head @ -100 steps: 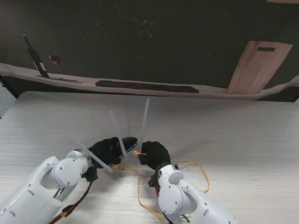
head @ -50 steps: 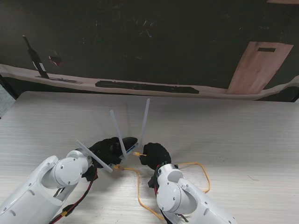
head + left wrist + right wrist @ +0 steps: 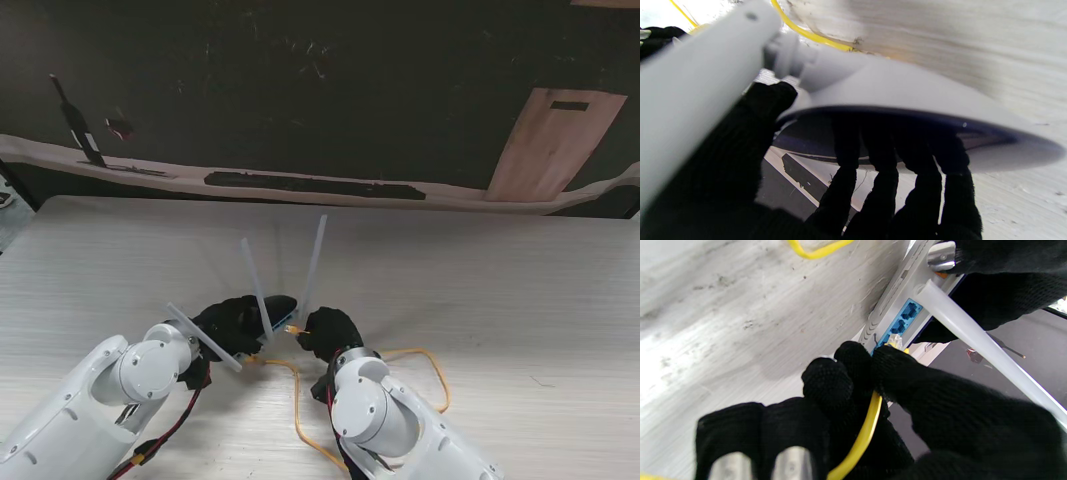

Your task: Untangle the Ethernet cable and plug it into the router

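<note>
From the stand camera I see my left hand [image 3: 232, 322] clamped around the router [image 3: 272, 308], which sits tipped up off the table [image 3: 500, 290] near the middle of the near half, its white antennas [image 3: 312, 262] pointing toward twelve o'clock. At three o'clock from it, just beside, my right hand [image 3: 328, 333] pinches the yellow Ethernet cable [image 3: 420, 355] by its plug end. The rest of the cable loops out toward four o'clock and back toward me along the tabletop. Through the right wrist camera, the clear plug [image 3: 895, 339] sits right at the row of blue ports [image 3: 903, 320]; I cannot tell whether it is seated. In the left wrist camera my gloved fingers [image 3: 883, 186] wrap the router's dark face, thumb by an antenna hinge.
</note>
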